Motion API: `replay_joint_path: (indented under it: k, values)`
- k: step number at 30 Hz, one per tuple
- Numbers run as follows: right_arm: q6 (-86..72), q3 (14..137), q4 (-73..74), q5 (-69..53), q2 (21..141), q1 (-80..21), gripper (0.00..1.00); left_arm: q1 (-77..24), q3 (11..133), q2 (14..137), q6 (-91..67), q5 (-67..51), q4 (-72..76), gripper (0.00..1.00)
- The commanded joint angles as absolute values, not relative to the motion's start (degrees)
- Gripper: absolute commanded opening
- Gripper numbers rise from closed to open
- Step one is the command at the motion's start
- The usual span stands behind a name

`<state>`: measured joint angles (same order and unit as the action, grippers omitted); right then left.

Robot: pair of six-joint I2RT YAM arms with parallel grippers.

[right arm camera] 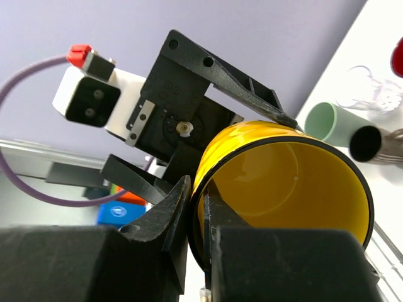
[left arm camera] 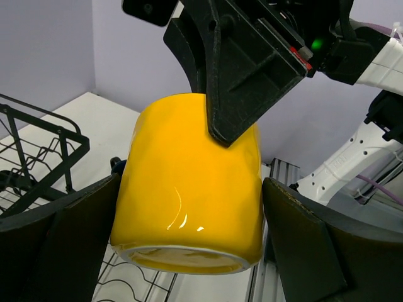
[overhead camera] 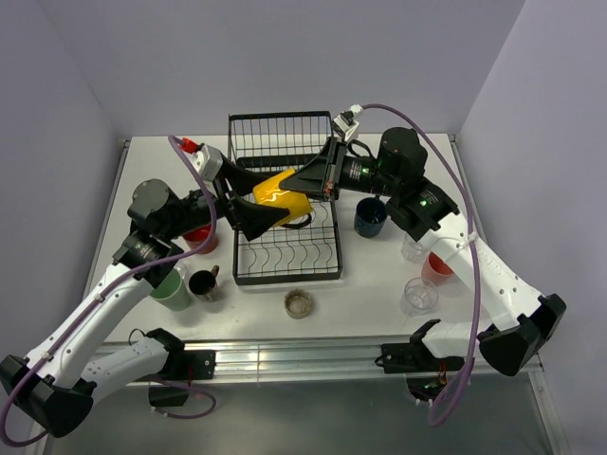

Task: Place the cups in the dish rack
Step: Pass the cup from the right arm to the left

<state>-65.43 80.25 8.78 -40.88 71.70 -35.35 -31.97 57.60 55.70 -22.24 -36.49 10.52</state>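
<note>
You have the yellow mug off the desk. It lies on its side in the air above the dish rack, over the low section with the wavy dividers and in front of the taller basket end. Its mouth faces the right arm and its base faces the left. Your right pincer is closed narrow on the mug's rim, one finger inside the mouth and one against the outer wall. Your left pincer stands spread to its widest, its fingers flanking the mug's body on either side. Whether either finger touches the glaze cannot be told. The other cups stand on the desk. Left of the rack are a red mug, a green tumbler and a black mug. In front of the rack is a low brownish glass. To its right are a navy mug, a clear glass and a pink tumbler, the tumbler partly hidden by the right arm.
</note>
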Motion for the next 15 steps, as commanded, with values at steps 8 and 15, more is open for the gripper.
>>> replay_joint_path:
  k: [8,15]
  values:
    - [-78.84,75.06,-18.10,-46.67,67.24,-33.84,0.00,-32.26,56.16,55.37,-20.39,-33.75,10.72,0.99]
    - [-79.11,72.60,-23.99,-45.97,64.69,-33.40,0.00,-32.26,56.86,57.13,-22.76,-34.28,10.99,0.99]
